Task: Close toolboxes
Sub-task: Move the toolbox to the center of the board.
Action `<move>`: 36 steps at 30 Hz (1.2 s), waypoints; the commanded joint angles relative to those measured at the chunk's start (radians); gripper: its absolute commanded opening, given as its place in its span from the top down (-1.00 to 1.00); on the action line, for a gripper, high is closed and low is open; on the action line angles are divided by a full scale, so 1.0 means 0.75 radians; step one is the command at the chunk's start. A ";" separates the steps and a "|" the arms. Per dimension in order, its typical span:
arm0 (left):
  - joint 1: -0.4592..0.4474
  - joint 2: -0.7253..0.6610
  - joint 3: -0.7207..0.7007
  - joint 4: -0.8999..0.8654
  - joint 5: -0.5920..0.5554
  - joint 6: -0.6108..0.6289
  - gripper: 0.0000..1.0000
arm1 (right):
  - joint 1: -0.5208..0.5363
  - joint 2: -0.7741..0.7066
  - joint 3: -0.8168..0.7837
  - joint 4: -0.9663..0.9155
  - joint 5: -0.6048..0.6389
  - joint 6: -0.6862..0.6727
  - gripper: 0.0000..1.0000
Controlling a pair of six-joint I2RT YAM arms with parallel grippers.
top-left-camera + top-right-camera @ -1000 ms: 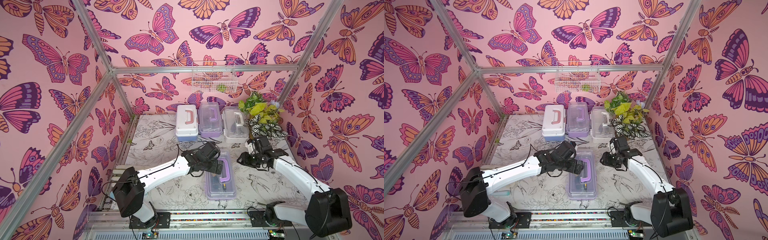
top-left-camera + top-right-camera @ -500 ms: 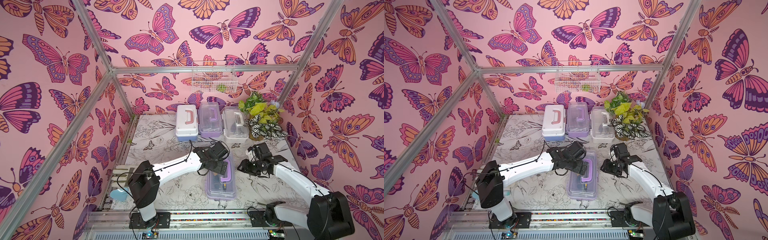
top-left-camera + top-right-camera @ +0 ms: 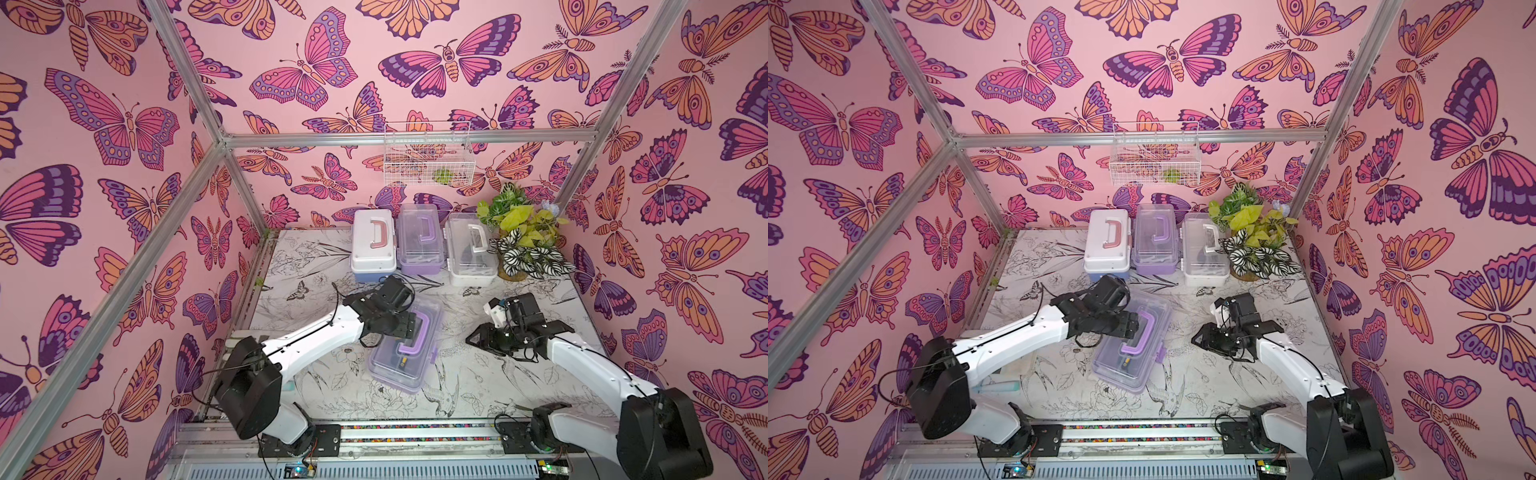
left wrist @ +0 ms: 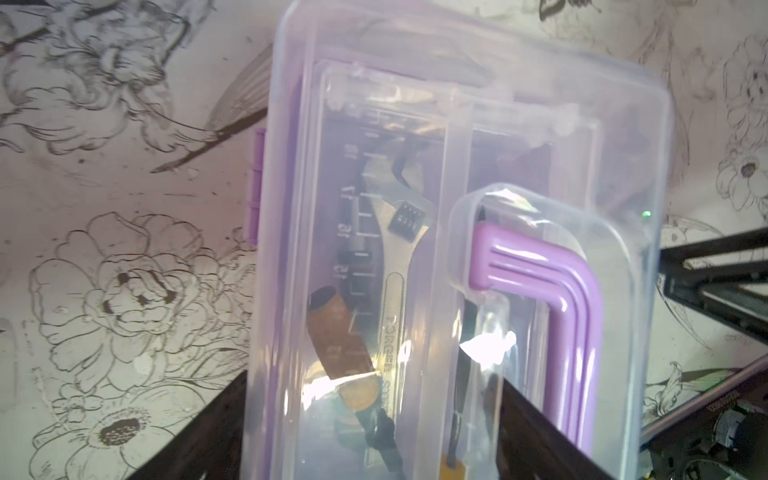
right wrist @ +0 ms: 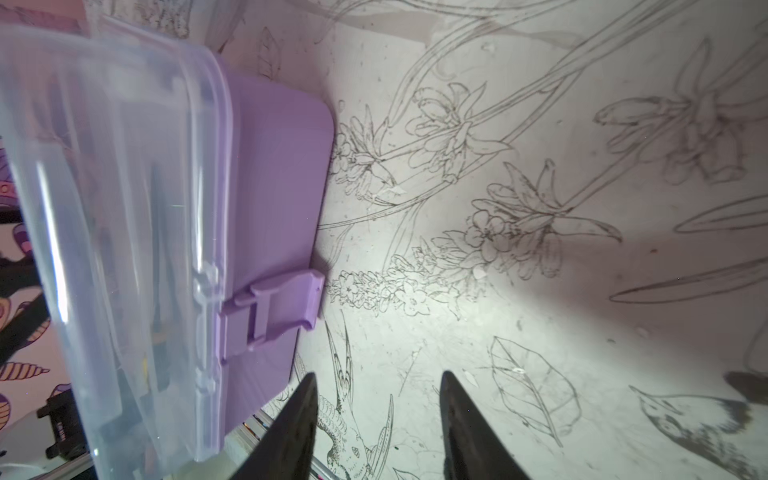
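Four toolboxes on the flower-printed tabletop [image 3: 291,266].

Both top views: a blue plastic case with white lid [image 3: 372,245], a lilac case with clear lid [image 3: 419,243] and a white case with clear lid [image 3: 471,251] stand in a row at the back wall. Their lids look down. The fourth, the near lilac toolbox with clear lid and lilac handle [image 3: 405,365], lies skewed mid-table between my arms. My left gripper [image 3: 410,326] is over its far end by the handle. My right gripper [image 3: 478,336] hangs just beside its latch side, not touching.

Left wrist view: my left fingers [image 4: 199,436] are spread wide across the lid. Whether they pinch it or only rest there, I cannot tell. A steel wrench [image 4: 386,232] lies low inside and doesn't look to block the lid. The lilac latch [image 4: 259,187] sits on the long edge.

Right wrist view: my right fingers [image 5: 299,415] are parted with only table between them, holding nothing. The lid sits on the lilac base, and the latch [image 5: 282,307] sticks outward, so it looks unsnapped.

My read is that the step is latching this box. I should press straight down with the left, near the latch edge, so the rim seats. The right should come in low with one fingertip under the flap and push it up against the lid until it catches. That push should go toward the left's hold, not sideways, because a light box will likely skid.
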 commanded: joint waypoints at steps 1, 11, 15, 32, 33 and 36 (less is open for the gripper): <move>0.117 -0.028 -0.166 -0.032 0.068 -0.004 -0.59 | 0.027 -0.005 -0.041 0.139 -0.156 0.028 0.06; 0.358 -0.162 -0.411 0.139 0.269 -0.022 -0.44 | 0.260 0.212 -0.032 0.496 -0.179 0.169 0.15; 0.384 -0.175 -0.431 0.148 0.283 -0.018 -0.44 | 0.310 0.342 -0.011 0.651 -0.195 0.228 0.30; 0.399 -0.144 -0.424 0.164 0.316 0.002 -0.43 | 0.419 0.633 0.155 0.841 -0.221 0.300 0.36; 0.399 -0.144 -0.425 0.164 0.319 0.003 -0.43 | 0.418 0.648 0.160 0.845 -0.219 0.299 0.36; 0.401 -0.140 -0.427 0.168 0.317 0.005 -0.43 | 0.419 0.688 0.170 0.869 -0.220 0.301 0.36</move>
